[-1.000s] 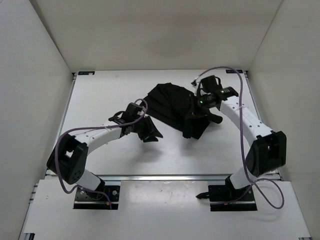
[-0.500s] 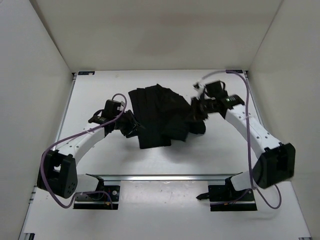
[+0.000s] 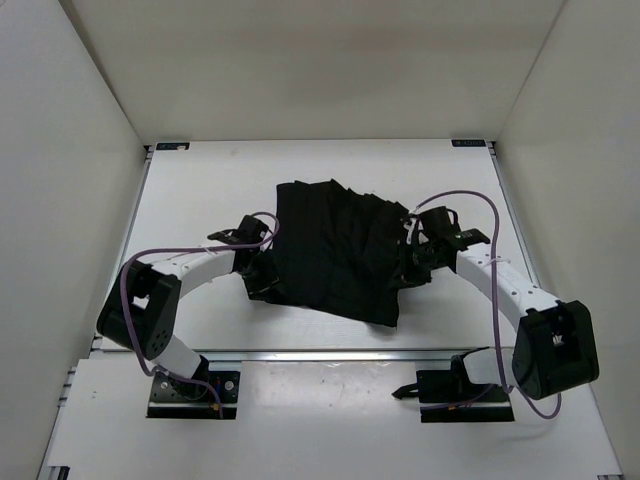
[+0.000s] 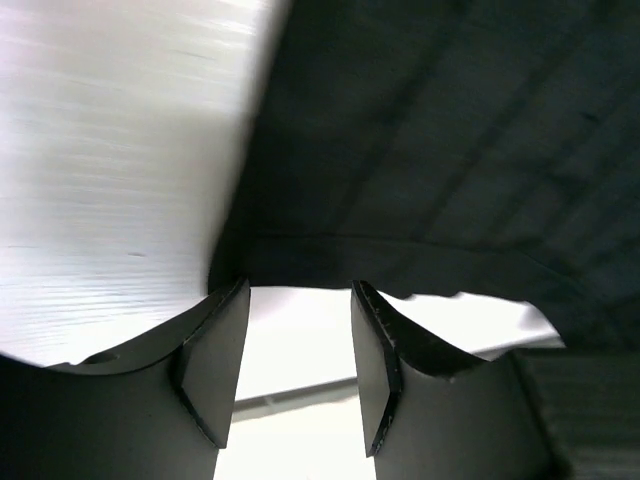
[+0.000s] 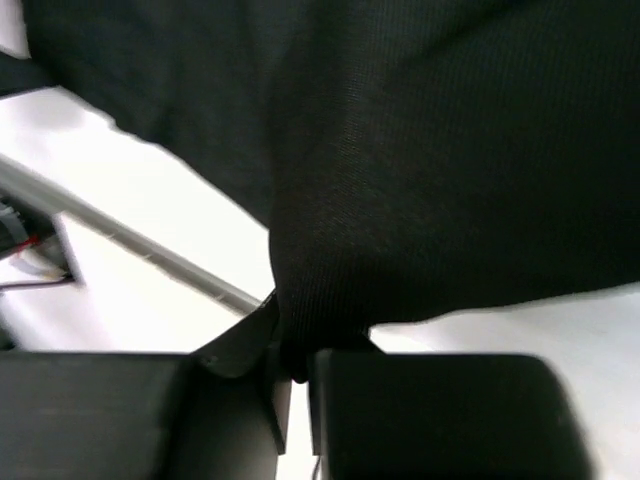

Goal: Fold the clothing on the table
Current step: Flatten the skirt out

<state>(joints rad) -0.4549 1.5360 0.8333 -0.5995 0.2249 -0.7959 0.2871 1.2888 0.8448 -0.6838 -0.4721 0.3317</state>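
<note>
On my left side, my left gripper (image 3: 260,272) sits low over the table (image 3: 195,190), right at the left edge of the clothing (image 3: 335,250). Its jaws are spread apart with nothing between them; in my left wrist view I see bare white table (image 4: 110,150) through the gap at my left gripper (image 4: 299,293), and the black fabric (image 4: 450,150) begins just past the fingertips (its hem runs across in front of them).

The clothing lies spread in the middle of the table, a dark, roughly rectangular sheet with lengthwise creases, its near right corner hanging closest to the aluminium rail (image 3: 330,352).

On my right side, my right gripper (image 3: 413,262) is at the garment's right edge. Its jaws are pressed together on a fold of the fabric: my right wrist view shows the black cloth (image 5: 450,150) gathering down into my right gripper (image 5: 291,372).
</note>
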